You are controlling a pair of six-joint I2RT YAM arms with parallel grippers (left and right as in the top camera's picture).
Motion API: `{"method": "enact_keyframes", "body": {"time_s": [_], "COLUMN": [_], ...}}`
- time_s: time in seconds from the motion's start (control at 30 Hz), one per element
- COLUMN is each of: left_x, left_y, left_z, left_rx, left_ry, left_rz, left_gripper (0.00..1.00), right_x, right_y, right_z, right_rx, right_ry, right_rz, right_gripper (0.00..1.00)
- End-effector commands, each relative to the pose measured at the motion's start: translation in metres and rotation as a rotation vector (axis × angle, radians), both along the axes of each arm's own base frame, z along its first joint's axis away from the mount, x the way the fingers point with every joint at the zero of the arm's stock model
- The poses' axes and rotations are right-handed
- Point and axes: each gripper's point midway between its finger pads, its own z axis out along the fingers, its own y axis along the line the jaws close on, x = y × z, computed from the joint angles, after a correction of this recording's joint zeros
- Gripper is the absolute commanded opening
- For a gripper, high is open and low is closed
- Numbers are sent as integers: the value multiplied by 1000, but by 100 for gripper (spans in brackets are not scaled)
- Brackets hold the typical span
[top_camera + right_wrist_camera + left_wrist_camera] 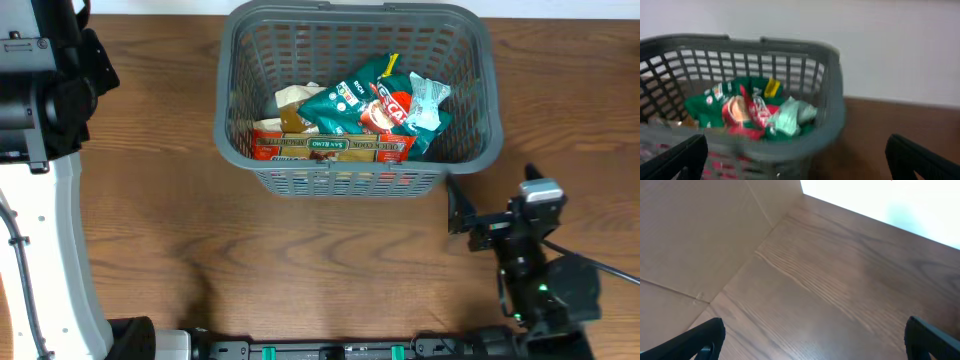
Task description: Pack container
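Note:
The dark grey lattice container (pixel 232 150) stands at the back centre of the wooden table. It holds several food packets: a green and red bag (pixel 372 100), a pale teal packet (pixel 428 100) and a flat red box (pixel 330 147). In the right wrist view the container (pixel 832 115) is close ahead and left, with the green and red bag (pixel 735 105) inside. My right gripper (pixel 795 165) is open and empty, just right of the container's front right corner in the overhead view (pixel 460 208). My left gripper (pixel 815 345) is open and empty over bare wood.
The left arm (pixel 40 90) sits at the far left, away from the container. A brown cardboard-like surface (pixel 695 235) borders the table in the left wrist view. A white wall (pixel 880 45) rises behind the container.

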Motion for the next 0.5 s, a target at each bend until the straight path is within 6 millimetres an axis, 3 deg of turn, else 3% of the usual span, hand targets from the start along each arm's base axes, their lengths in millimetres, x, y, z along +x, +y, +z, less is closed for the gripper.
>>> {"method": "enact_keyframes", "body": {"time_s": [0.0, 0.47], "left_x": [-2, -2], "left_y": [3, 3], "left_z": [-1, -1], "left_rx": [1, 1], "left_ry": [-1, -1], "left_rz": [21, 21], "left_gripper": [99, 99], "right_x": [-2, -5], "right_y": [-3, -25], "right_z": [-15, -54], "right_rx": [87, 106], "right_ry": [-5, -19], "right_rz": [-20, -111], "right_gripper": [99, 99]}}
